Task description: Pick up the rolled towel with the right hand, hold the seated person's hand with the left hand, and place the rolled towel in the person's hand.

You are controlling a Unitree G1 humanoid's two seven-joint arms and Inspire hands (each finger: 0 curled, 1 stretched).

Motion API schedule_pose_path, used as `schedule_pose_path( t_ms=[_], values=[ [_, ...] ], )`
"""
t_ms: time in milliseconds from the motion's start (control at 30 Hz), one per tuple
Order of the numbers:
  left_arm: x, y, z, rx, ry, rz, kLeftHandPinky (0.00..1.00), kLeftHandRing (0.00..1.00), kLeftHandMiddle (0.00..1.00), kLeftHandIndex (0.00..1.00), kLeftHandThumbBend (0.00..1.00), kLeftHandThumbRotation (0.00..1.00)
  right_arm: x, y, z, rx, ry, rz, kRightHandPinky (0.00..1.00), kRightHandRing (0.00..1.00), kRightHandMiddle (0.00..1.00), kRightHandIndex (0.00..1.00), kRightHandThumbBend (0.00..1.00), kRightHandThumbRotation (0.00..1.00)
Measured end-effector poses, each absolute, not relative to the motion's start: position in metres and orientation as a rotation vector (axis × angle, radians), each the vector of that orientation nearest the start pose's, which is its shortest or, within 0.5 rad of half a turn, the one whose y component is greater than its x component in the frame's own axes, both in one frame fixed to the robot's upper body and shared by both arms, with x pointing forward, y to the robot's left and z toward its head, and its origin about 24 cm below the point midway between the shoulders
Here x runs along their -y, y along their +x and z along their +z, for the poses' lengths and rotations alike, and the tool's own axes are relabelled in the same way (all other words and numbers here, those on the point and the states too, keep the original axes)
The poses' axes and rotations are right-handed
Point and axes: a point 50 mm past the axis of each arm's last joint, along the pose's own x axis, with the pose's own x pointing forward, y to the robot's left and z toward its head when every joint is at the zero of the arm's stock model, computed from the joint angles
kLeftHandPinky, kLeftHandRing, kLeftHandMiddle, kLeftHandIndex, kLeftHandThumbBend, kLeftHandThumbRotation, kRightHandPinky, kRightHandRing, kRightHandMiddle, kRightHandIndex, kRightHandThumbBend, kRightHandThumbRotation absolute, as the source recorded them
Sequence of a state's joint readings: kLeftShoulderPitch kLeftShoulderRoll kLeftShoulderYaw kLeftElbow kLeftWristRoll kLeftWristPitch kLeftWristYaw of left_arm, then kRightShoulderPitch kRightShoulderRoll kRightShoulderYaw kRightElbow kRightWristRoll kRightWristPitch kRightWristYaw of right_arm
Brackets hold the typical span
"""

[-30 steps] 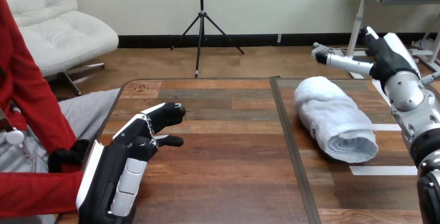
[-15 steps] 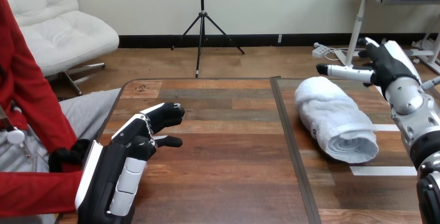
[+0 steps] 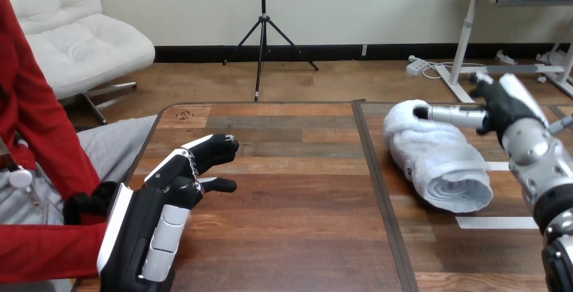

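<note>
Fingers (image 3: 451,113) straight — right hand (image 3: 503,103), over rolled towel (image 3: 436,157)

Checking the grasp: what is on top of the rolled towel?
The right hand holds straight fingers over the rolled towel at its far end; contact cannot be told. Its underside is hidden.

The right hand (image 3: 505,105) hangs over the rolled towel's (image 3: 438,155) far end, towards the table's (image 3: 290,238) far edge. Whether its outstretched finger (image 3: 451,113) touches the cloth cannot be told, and its other fingers are partly hidden behind its back. The picture's side cuts off the right forearm (image 3: 540,163) and the table's right edge, and the bottom cuts off the left hand's (image 3: 159,217) wrist and the table's near edge.
</note>
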State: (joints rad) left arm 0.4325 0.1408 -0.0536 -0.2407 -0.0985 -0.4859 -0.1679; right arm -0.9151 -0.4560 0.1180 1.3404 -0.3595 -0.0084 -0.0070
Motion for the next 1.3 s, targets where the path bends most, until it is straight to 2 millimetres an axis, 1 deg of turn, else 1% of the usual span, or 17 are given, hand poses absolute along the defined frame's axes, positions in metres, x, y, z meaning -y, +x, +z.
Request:
schedule_pose_path(
  t_ms=[233,433,733,933,967,1033,1300],
  values=[
    [-0.169,0.161,0.058,0.297,0.064,-0.145,0.65,0.81,0.78,0.74,0.79,1.00,0.266,0.369,0.056,-0.489,-0.817,-0.093,0.90,1.00,1.00,1.00,1.00,0.47],
    [-0.169,0.161,0.058,0.297,0.063,-0.145,0.66,0.81,0.78,0.74,0.80,1.00,0.265,0.365,0.048,-0.527,-0.823,-0.076,0.93,1.00,1.00,1.00,1.00,0.48],
    [-0.169,0.161,0.058,0.298,0.064,-0.145,0.67,0.81,0.78,0.74,0.80,1.00,0.262,0.360,0.038,-0.561,-0.866,-0.037,0.95,1.00,1.00,1.00,1.00,0.51],
    [-0.170,0.161,0.058,0.297,0.069,-0.143,0.69,0.81,0.79,0.75,0.81,1.00,0.261,0.357,0.033,-0.579,-0.908,-0.012,0.93,1.00,1.00,1.00,1.00,0.53],
    [-0.170,0.161,0.059,0.297,0.070,-0.142,0.69,0.82,0.79,0.75,0.82,1.00,0.261,0.357,0.032,-0.583,-0.913,-0.009,0.95,1.00,1.00,1.00,1.00,0.54],
    [-0.170,0.161,0.059,0.296,0.073,-0.142,0.69,0.82,0.79,0.75,0.82,1.00,0.261,0.356,0.030,-0.593,-0.924,-0.002,0.97,1.00,1.00,1.00,1.00,0.55],
    [-0.172,0.160,0.059,0.293,0.084,-0.135,0.72,0.83,0.80,0.75,0.82,1.00,0.260,0.351,0.023,-0.618,-0.961,0.023,0.99,1.00,1.00,1.00,1.00,0.54]
  ],
)
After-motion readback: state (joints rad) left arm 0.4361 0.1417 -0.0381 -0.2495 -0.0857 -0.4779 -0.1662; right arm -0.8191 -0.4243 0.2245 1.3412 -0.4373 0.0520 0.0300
